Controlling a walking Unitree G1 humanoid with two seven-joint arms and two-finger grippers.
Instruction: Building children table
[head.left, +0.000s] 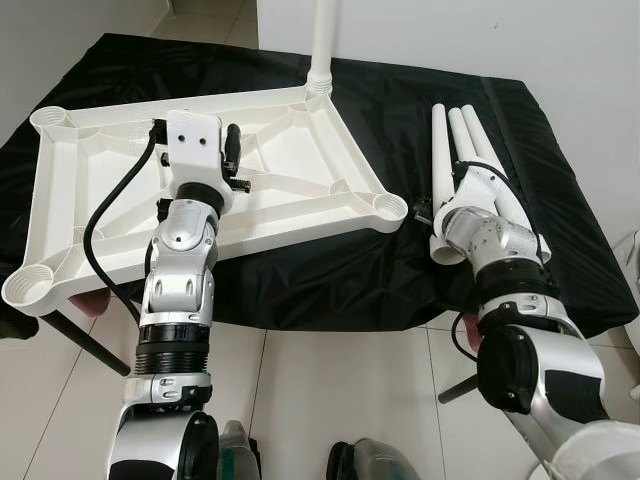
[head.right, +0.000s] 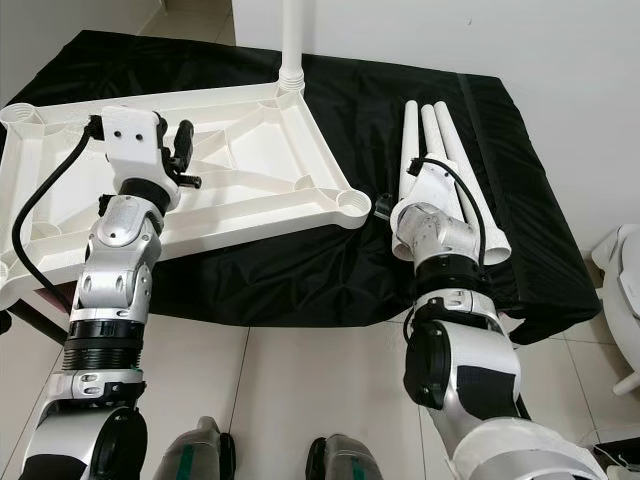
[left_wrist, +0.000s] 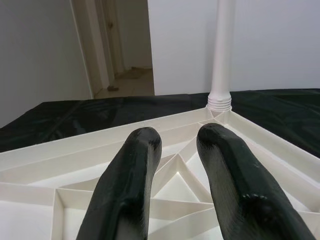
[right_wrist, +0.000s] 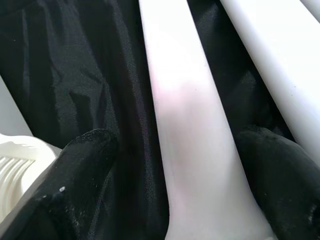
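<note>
On the black cloth covering the work surface, the white tabletop is laid upside down, ribs up, so the corner sockets face upward and legs can be pushed in from above. One leg is already stood upright in the far corner socket; the near right socket, the near left one and the far left one are seen unfilled. Three loose legs are kept side by side on the cloth, just beside the tabletop's right edge, prob. so they stay within reach of the right arm. The left gripper is held over the ribbed underside approx. mid-panel, fingers a little apart w/ nothing between them; it is judged to be placed there to steady or simply wait, no contact w/ the plastic can be confirmed. The right gripper is lowered onto the leg nearest the tabletop, its two fingers spread on either side of it; in the right wrist view a gap is seen at both sides, so the leg is straddled but not yet judged to be clamped. The step in hand is taken to be picking up the 2nd leg. The grip is set near the leg's wide end, which would let the leg be swung upright toward the near right socket.
</note>
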